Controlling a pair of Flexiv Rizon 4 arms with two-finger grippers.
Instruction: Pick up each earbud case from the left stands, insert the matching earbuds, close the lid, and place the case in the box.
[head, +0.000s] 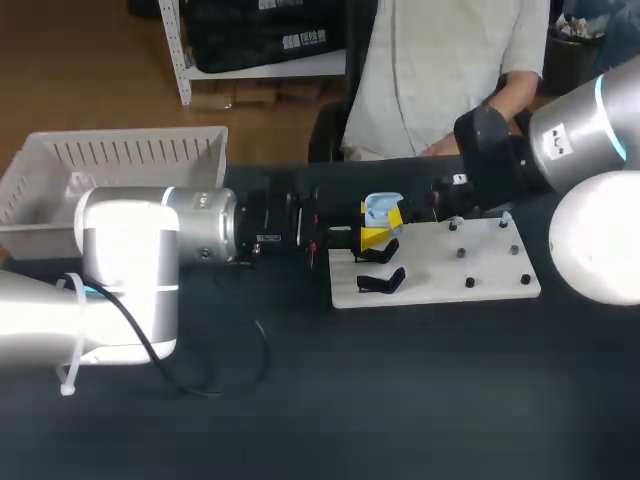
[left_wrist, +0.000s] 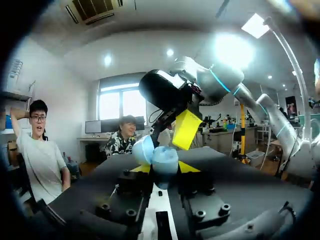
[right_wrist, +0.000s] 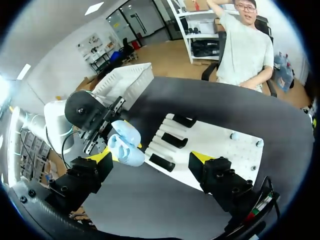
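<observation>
A light blue earbud case (head: 381, 209), lid open, is clamped between the yellow tips of my left gripper (head: 377, 228), above the left end of the white board (head: 490, 290). In the left wrist view the case (left_wrist: 156, 159) sits between the fingertips (left_wrist: 142, 169), both touching it. My right arm (head: 490, 150) comes in from the far right. Its gripper (right_wrist: 152, 157) stands wide open over the board, with the case (right_wrist: 125, 143) just ahead of one fingertip (right_wrist: 106, 156). Two pale earbuds (right_wrist: 234, 135) rest on the board's far end.
Black stands (right_wrist: 176, 140) lie in a row on the board's left part, and small dark pegs (head: 470, 283) dot its right part. A white slatted box (head: 110, 165) stands at the back left. A thin cable (head: 255, 365) trails over the dark tabletop.
</observation>
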